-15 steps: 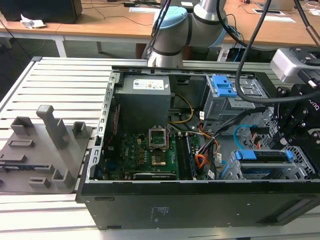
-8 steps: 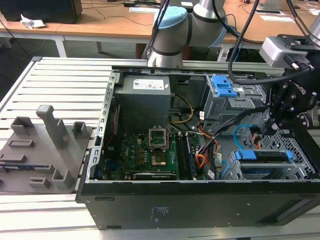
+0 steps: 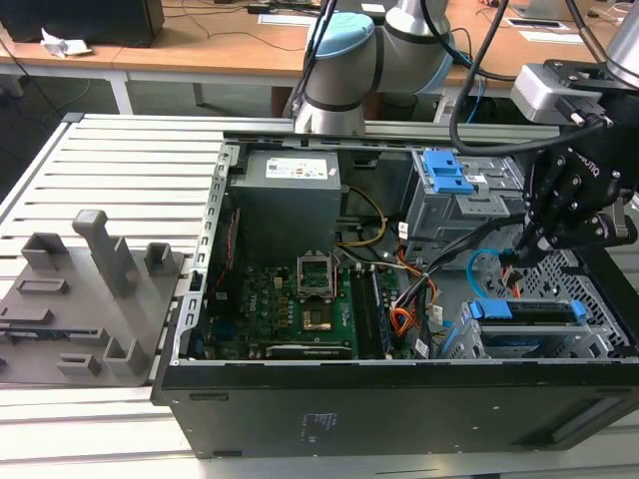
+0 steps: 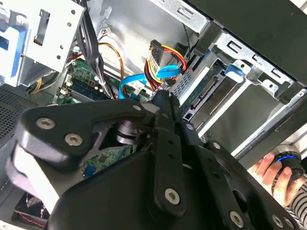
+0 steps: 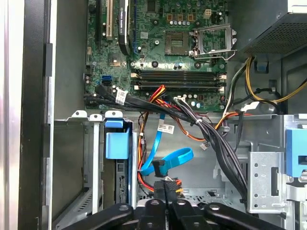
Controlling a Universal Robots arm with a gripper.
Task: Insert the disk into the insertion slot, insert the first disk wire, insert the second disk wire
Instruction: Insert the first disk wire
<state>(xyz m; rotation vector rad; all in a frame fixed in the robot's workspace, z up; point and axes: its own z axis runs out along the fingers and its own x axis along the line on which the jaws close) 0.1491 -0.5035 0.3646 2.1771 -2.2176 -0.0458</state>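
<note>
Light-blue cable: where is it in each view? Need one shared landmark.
Exterior view: the light-blue cable loops beside the pincer.
First wrist view: it curls just beyond the pincer.
Second wrist view: it arcs beside the orange-red wire bundle.
Shared landmark: the blue disk carrier.

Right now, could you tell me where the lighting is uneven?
Second wrist view: the gripper, fingers shut on nothing, looks dark against a glaring metal bay. First wrist view: evenly lit motherboard. Exterior view: shaded case interior.
</note>
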